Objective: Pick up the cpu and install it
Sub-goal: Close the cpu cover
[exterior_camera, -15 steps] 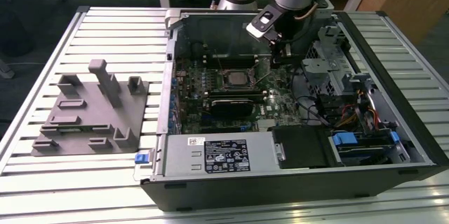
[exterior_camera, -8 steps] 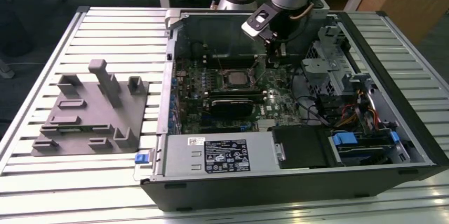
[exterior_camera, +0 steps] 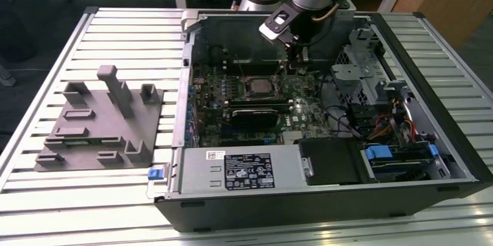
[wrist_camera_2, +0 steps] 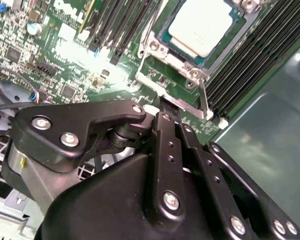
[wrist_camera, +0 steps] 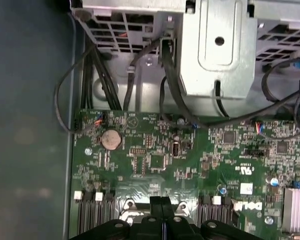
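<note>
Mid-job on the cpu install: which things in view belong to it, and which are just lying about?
Job in hand:
cpu, lying in the socket frame
gripper, shut, close beside the socket
motherboard

Lying about:
grey fixture
grey box with white label
drive cage
coin cell

Part of the cpu [wrist_camera_2: 202, 25] past the edge of the second wrist view.

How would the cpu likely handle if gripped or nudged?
The cpu looks flat, rigid and probably light. Its smooth metal top may be slippery. Seated inside the socket frame, it likely would not slide when pushed.
</note>
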Controlling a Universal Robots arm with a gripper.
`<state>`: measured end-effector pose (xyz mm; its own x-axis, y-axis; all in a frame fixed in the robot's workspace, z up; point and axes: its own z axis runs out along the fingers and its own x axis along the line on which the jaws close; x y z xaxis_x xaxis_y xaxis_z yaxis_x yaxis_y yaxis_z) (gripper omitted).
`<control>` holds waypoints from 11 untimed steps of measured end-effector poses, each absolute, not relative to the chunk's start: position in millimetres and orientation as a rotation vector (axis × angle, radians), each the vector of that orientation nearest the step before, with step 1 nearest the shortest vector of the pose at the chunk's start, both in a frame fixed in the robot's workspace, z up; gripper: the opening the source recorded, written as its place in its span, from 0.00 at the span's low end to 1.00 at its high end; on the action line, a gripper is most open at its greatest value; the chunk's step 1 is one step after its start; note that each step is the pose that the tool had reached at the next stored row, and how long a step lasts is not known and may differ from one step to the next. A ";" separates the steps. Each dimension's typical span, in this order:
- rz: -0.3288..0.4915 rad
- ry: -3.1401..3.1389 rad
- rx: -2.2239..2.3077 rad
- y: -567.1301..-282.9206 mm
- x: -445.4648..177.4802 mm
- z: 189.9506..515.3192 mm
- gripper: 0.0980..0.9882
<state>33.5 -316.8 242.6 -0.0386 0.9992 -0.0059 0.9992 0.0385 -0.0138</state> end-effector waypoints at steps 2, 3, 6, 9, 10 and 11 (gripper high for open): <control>0.022 -2.260 -2.174 -316.8 29.4 242.6 0.01; 0.022 -2.260 -2.174 -316.8 27.7 242.5 0.01; 0.021 -2.260 -2.174 -316.8 22.5 242.5 0.01; 0.021 -2.260 -2.174 -316.8 18.1 242.4 0.01; 0.021 -2.260 -2.174 -316.8 17.0 242.4 0.01; 0.021 -2.260 -2.174 -316.8 15.9 242.4 0.01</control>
<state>15.9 -316.8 242.4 -0.0385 0.9992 -0.0054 0.9992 0.0384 -0.0138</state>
